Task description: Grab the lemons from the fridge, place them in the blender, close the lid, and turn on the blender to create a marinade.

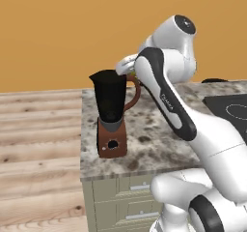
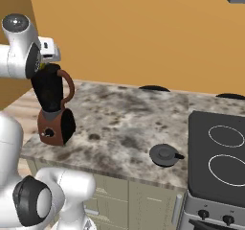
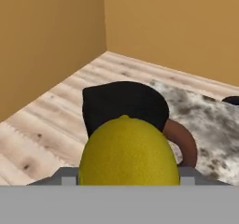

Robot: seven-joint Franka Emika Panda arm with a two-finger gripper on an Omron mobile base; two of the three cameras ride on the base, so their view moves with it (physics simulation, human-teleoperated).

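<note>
A yellow lemon [image 3: 128, 153] bulges at the bottom of the hand view, and my gripper [image 2: 44, 67] is shut on it. It hangs just short of the open top of the blender [image 3: 123, 104], a black jar with a brown handle. From the base views the blender [image 1: 111, 112] stands on its brown base at the counter's left end, with my hand near its rim. The inside of the jar looks dark. The round dark grey lid [image 2: 164, 154] lies flat on the counter near the stove, well right of the blender [image 2: 52, 109]. The fridge is out of view.
The speckled stone counter [image 2: 124, 119] runs from the blender to a black stove top [image 2: 217, 152] on the right. Orange walls stand behind it. Wooden floor [image 1: 38, 129] lies to the left of the counter's end, and drawers sit below it.
</note>
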